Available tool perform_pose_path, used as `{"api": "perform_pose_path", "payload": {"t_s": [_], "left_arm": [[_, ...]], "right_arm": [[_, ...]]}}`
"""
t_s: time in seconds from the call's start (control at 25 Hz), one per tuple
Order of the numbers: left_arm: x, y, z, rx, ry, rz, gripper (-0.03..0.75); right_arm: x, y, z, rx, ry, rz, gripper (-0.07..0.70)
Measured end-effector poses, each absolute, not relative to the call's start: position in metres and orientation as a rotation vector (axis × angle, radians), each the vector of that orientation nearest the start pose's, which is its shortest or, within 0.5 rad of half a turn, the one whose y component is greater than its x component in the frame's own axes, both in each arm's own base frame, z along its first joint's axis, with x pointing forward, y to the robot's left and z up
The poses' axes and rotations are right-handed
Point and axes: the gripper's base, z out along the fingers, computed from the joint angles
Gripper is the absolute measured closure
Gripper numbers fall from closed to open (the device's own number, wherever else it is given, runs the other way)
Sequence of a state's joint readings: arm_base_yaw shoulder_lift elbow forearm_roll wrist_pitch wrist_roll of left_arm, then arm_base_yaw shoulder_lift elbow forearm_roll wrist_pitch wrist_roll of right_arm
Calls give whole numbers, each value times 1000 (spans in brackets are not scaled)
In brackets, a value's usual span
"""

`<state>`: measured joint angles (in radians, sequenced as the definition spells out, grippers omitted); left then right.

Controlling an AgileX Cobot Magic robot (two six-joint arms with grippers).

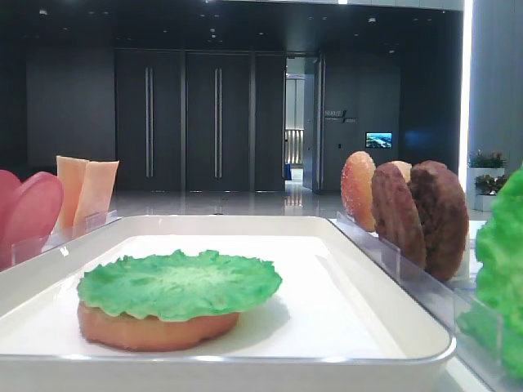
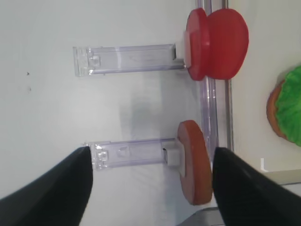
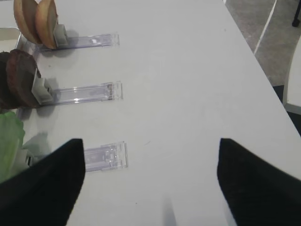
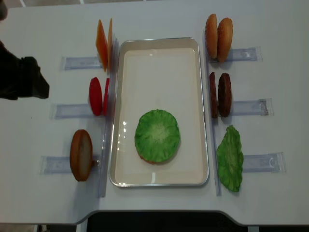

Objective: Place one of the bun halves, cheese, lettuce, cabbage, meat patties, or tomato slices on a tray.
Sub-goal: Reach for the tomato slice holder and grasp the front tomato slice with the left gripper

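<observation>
Six clear racks (image 4: 79,63) flank the tray (image 4: 160,51) on the tabletop: cheese (image 4: 103,42), tomato slices (image 4: 96,95) and a bun half (image 4: 81,154) along its left edge; buns (image 4: 218,32), patties (image 4: 220,94) and spare lettuce (image 4: 230,158) along its right. On the tray toward its near end lies a lettuce leaf (image 4: 157,135) atop a bun half (image 1: 155,327), mostly covered from above. Left gripper (image 2: 150,186): jaws wide apart, empty, over the bun rack. Right gripper (image 3: 150,181): jaws apart, empty, over bare tabletop. Both arms mostly cut off.
</observation>
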<state>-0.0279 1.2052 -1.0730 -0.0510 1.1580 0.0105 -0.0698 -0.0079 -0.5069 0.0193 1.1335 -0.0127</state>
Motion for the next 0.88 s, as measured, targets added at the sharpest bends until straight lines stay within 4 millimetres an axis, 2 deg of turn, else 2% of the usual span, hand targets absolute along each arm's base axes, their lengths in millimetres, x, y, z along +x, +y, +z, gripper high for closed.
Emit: {"api": "perform_pose_path", "payload": {"t_s": [0.24, 0.48, 0.88], "left_arm": [[250, -9, 321, 44, 2811, -44, 115], [272, -9, 313, 46, 2844, -35, 118], [286, -7, 297, 59, 2899, 7, 118]], "right_arm": [[-10, 2, 273, 58, 2101, -26, 82], [-10, 2, 273, 58, 2101, -26, 82], [-10, 2, 273, 58, 2101, -26, 82]]}}
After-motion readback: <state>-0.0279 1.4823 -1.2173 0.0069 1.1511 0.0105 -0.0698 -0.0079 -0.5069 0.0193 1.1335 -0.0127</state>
